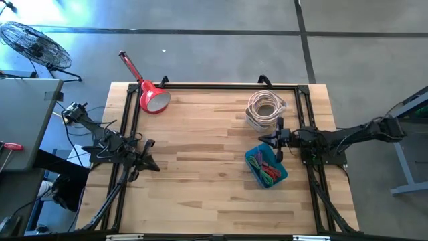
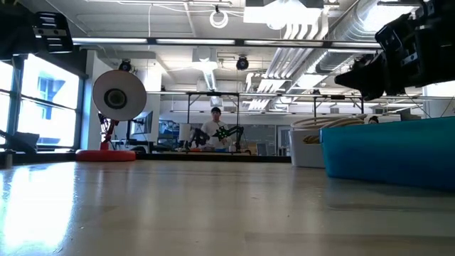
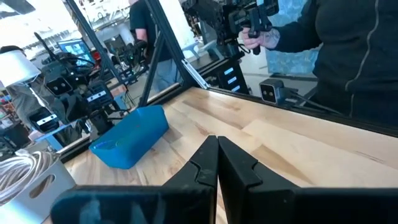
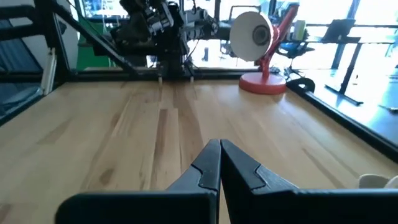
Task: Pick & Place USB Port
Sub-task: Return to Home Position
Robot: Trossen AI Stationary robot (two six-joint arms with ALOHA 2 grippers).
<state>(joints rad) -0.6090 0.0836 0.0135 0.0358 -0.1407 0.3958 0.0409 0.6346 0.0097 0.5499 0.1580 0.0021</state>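
Note:
I cannot make out a USB port in any view. A blue bin (image 1: 266, 167) (image 3: 132, 135) (image 2: 387, 153) with coloured cables inside stands on the table's right half. Just beyond it is a white box (image 1: 265, 111) (image 2: 308, 146) holding coiled white cable. My right gripper (image 1: 263, 139) (image 4: 219, 147) is shut and empty, level above the table between bin and box, pointing toward the left edge. My left gripper (image 1: 155, 166) (image 3: 217, 142) is also shut and empty, level over the table's left side, pointing toward the bin.
A red desk lamp (image 1: 150, 94) (image 4: 261, 37) stands at the far left corner. A black frame (image 1: 214, 86) runs along the table's far and side edges. In the left wrist view, a person in a dark top (image 3: 348, 50) stands close beside the table. Bare wood (image 1: 200, 187) lies between the arms.

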